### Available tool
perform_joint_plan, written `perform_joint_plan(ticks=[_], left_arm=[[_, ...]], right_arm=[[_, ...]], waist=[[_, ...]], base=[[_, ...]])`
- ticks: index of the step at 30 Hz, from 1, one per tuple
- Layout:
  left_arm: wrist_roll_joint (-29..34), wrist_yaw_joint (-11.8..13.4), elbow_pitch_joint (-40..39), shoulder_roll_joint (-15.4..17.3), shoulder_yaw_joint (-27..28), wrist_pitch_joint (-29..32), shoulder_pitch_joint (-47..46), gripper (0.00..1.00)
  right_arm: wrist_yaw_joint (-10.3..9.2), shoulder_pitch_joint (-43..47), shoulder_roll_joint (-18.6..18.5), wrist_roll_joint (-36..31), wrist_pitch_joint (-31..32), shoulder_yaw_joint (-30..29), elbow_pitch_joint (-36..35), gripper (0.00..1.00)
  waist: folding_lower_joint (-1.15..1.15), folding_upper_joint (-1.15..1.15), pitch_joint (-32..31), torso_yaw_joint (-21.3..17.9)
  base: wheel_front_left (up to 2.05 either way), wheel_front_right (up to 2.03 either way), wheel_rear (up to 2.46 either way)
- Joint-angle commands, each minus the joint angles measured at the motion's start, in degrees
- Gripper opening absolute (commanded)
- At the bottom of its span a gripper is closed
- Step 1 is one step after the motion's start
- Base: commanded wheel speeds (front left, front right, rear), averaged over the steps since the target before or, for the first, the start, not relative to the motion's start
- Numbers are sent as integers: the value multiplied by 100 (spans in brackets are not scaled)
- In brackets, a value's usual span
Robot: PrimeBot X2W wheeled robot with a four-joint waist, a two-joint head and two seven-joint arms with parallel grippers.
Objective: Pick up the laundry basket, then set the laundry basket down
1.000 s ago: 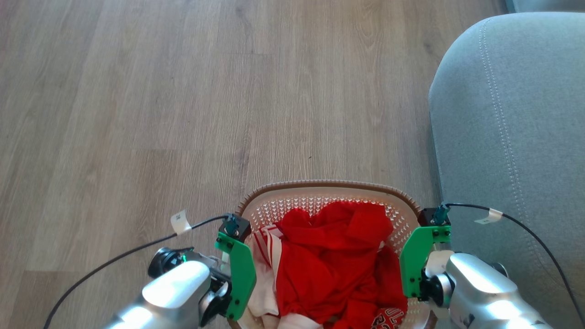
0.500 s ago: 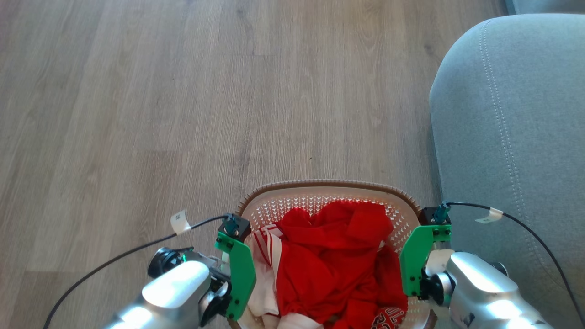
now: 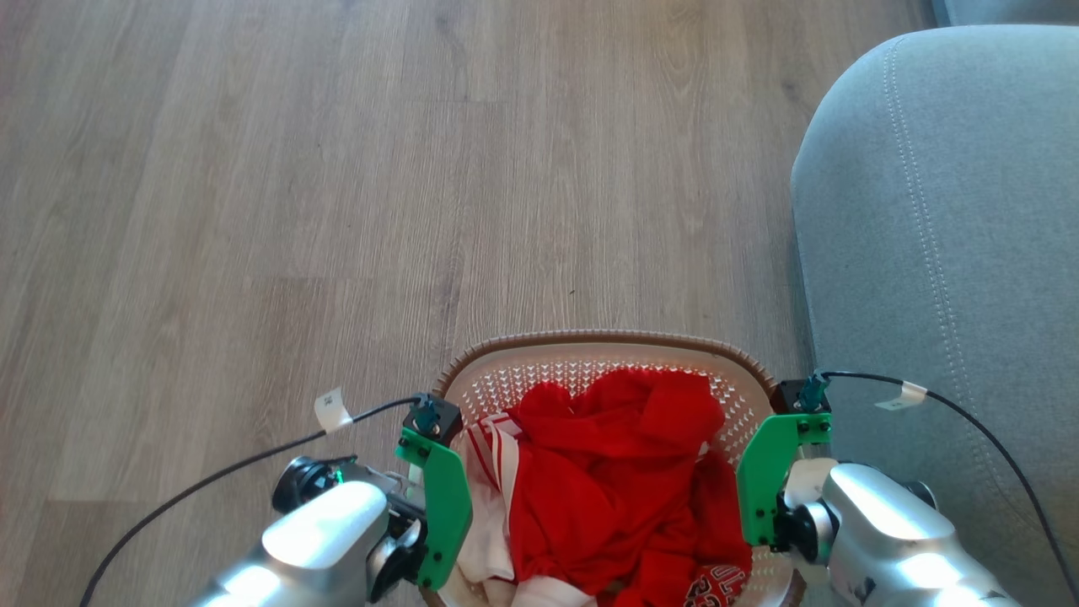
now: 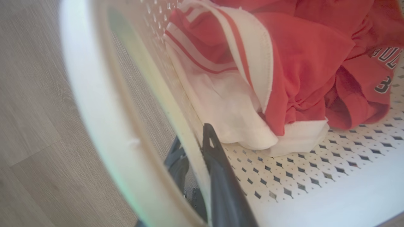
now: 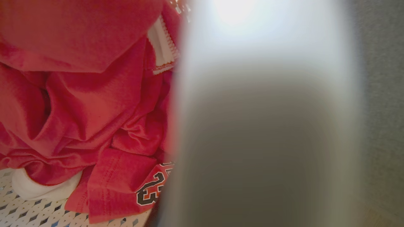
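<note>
Position: the laundry basket is directly in front of the robot, between its two arms, over a grey wood-plank floor. I cannot tell whether its base touches the planks. A grey sofa stands just beside it on the robot's right. The brown braided rim curves across the far side, and the white perforated wall shows below it. Red-and-white clothes are heaped inside, one red piece carrying dark lettering and a number. The left gripper is pinched narrow on the basket's left wall, with one dark finger inside against the perforated plastic and the other outside it. The right gripper is at the basket's right edge, close to the sofa. Its fingers are hidden there, and a blurred pale shape blocks its own camera, so I cannot tell whether it is gripping or loose.
</note>
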Motion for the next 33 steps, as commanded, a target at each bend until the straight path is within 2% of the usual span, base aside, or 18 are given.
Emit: perform_joint_plan(ticks=[1,19,28,33], left_arm=[[98,-139,-370,-84,19,-88,-148,0],[123,-112,-348,-163,19,-159,-223,0],[215,-63,-186,-271,32,-308,-420,0],[322,81,27,-362,56,-453,-662,0]], right_arm=[[91,11,173,-199,1,165,-237,0],[91,9,95,-337,41,49,-376,0],[91,-131,9,-473,-120,-59,-550,0],[91,-297,-74,-625,-373,-120,-695,0]], waist=[[0,0,7,3],[0,0,279,21],[0,0,774,9],[0,0,1266,-8]], base=[[0,0,0],[0,0,0],[0,0,0],[0,0,0]])
